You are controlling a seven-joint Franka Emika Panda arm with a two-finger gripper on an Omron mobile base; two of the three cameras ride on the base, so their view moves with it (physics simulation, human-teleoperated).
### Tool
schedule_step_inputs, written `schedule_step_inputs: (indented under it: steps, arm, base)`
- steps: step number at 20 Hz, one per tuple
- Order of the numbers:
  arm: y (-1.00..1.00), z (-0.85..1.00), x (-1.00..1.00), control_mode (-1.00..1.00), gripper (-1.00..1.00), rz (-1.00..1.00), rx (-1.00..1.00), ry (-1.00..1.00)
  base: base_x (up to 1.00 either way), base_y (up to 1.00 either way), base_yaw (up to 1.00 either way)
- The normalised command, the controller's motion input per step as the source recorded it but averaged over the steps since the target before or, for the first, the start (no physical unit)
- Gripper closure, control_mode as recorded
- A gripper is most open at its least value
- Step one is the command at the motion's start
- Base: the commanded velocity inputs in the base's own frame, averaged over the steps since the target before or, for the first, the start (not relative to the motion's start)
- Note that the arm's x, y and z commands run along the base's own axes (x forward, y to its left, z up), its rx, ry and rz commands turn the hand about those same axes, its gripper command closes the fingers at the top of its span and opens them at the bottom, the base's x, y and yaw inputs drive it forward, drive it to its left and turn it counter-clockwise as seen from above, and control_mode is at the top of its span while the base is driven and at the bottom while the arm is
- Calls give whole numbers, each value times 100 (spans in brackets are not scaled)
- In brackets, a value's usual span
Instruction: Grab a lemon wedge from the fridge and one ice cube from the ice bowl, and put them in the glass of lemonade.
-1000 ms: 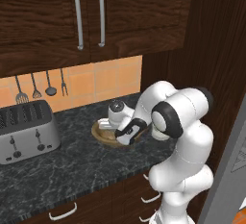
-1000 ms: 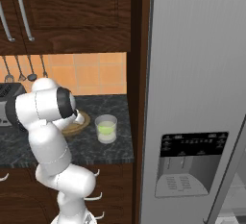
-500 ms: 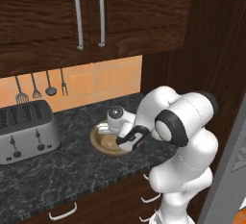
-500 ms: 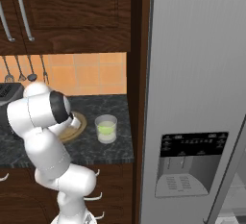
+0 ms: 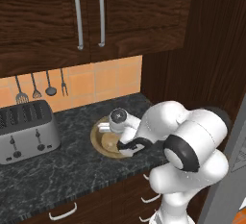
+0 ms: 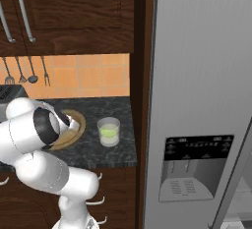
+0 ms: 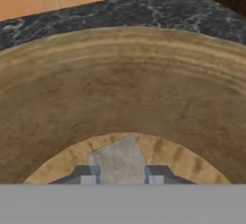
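Note:
The ice bowl [image 5: 99, 132], a shallow wooden dish, sits on the dark counter; its wall [image 7: 125, 83] fills the hand view. My gripper [image 5: 126, 151] reaches down into the bowl's near side. In the hand view a greyish ice cube [image 7: 119, 156] sits between the two fingertips [image 7: 89, 174], and the gripper [image 7: 121, 176] is shut on it. The glass of lemonade [image 6: 109, 131] stands just right of the bowl [image 6: 75, 125], apart from the hand. The grey fridge [image 6: 206, 75] rises at the right. The lemon wedge is out of view.
A silver toaster [image 5: 26, 132] stands at the left of the counter. Utensils [image 5: 41, 87] hang on the orange tiled wall, under dark upper cabinets with long handles [image 5: 89, 16]. A dark wooden panel [image 6: 140, 75] separates counter and fridge.
The hand has sunk lower into the bowl and the arm has folded down and back. The jaws have gone from wide apart to closed on the ice cube.

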Motion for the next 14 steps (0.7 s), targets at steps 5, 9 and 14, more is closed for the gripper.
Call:
schedule_step_inputs:
  steps: [5,9,14]
  arm:
    - [1,70,-3,-100,100,0,0,-4]
    - [8,37,17,-100,100,0,0,5]
    - [19,0,35,-100,100,1,0,19]
  base:
    - [0,0,0]
    - [0,0,0]
    - [0,0,0]
